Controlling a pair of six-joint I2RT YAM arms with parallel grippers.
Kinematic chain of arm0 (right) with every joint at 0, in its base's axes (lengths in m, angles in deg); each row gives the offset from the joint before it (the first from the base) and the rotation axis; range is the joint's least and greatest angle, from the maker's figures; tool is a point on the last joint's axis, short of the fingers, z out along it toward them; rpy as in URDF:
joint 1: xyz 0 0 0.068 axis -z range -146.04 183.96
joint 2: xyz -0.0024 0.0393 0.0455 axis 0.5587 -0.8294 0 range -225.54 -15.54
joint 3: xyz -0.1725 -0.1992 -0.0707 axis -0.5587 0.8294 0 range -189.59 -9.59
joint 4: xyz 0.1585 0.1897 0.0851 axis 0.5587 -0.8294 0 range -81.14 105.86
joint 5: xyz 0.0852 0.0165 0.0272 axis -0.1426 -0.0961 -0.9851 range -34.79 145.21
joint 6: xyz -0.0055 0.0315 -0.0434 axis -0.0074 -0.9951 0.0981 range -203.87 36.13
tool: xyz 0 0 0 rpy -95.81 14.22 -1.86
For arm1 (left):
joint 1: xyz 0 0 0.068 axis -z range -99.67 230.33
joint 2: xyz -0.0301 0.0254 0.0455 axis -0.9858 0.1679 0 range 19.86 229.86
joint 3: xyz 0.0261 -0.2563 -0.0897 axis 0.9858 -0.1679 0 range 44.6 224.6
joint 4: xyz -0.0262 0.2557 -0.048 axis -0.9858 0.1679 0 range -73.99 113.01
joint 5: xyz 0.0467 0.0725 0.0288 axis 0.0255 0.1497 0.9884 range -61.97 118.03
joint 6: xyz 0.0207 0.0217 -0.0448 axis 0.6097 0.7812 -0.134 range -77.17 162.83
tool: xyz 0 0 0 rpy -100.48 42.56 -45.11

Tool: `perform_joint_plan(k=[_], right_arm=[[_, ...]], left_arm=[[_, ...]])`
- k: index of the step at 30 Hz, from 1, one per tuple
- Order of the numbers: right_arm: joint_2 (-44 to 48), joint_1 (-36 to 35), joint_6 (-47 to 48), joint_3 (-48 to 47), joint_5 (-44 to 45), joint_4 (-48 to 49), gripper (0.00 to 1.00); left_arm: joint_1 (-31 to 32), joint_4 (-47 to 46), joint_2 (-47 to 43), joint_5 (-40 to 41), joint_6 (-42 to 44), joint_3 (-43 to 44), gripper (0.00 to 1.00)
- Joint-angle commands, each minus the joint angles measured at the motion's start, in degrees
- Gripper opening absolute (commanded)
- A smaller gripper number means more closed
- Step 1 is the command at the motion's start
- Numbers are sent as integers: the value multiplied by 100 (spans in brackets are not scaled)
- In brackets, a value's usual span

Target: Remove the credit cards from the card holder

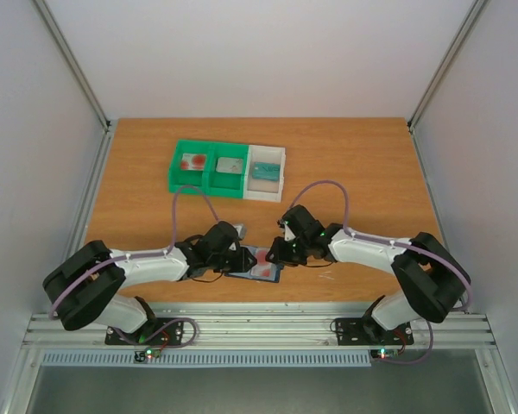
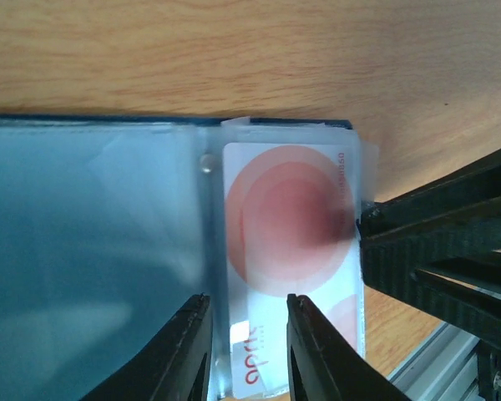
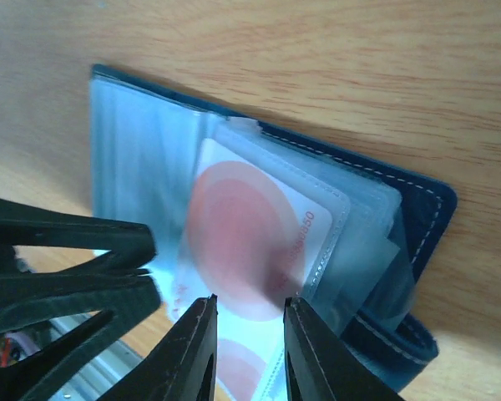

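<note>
The card holder point(image 1: 261, 264) lies open on the table near the front edge, between my two grippers. Its blue-grey clear pockets point(image 2: 92, 251) fill the left wrist view. A white credit card with a red round blotch point(image 2: 288, 219) sits in a pocket, and part of a second blotch shows below it point(image 3: 238, 368). My left gripper point(image 2: 244, 334) hovers over the pocket seam and the card's printed end, its jaws apart with nothing pinched. My right gripper point(image 3: 249, 322) stands over the same card point(image 3: 242, 234) from the other side, its jaws also apart. One of its fingertips point(image 2: 369, 224) is at the card's edge.
A green-and-white compartment tray point(image 1: 209, 183) stands at the back centre of the table. A card with red blotches point(image 1: 192, 161) lies in its left bin, and flat items lie in the other two. The metal rail point(image 1: 259, 332) runs just in front of the holder's near side.
</note>
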Motion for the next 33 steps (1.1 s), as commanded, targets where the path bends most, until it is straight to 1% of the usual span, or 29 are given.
perform_joint_plan(k=[1,6,9,14,16,18,21,22,27,33], right_arm=[[-399,-57,258,-156,141,-290,23],[-602,-60,290,85,373,-305,23],[-697,-58,330,109,427,-306,22],[-662,-55,352,119,459,-300,21],[-663,-55,354,131,470,-298,21],[-663,-51,346,153,458,-267,21],[-633,-58,341,185,471,-261,21],[-614,-54,337,195,490,-261,21],[-673,-52,346,174,525,-243,20],[-762,-52,334,176,507,-191,20]], left_arm=[[-1,-248,13,165,-183,-129,28],[-6,-345,70,94,-304,-157,28],[-12,-625,66,67,-433,-287,28],[-36,-1116,197,-243,-652,-420,25],[-48,-1276,261,-378,-720,-431,21],[-61,-1435,294,-481,-787,-463,15],[-83,-1554,269,-538,-845,-537,2],[-102,-1551,256,-536,-859,-551,1],[-226,-1501,152,-537,-896,-660,0],[-488,-2250,102,-795,-1275,-1110,0]])
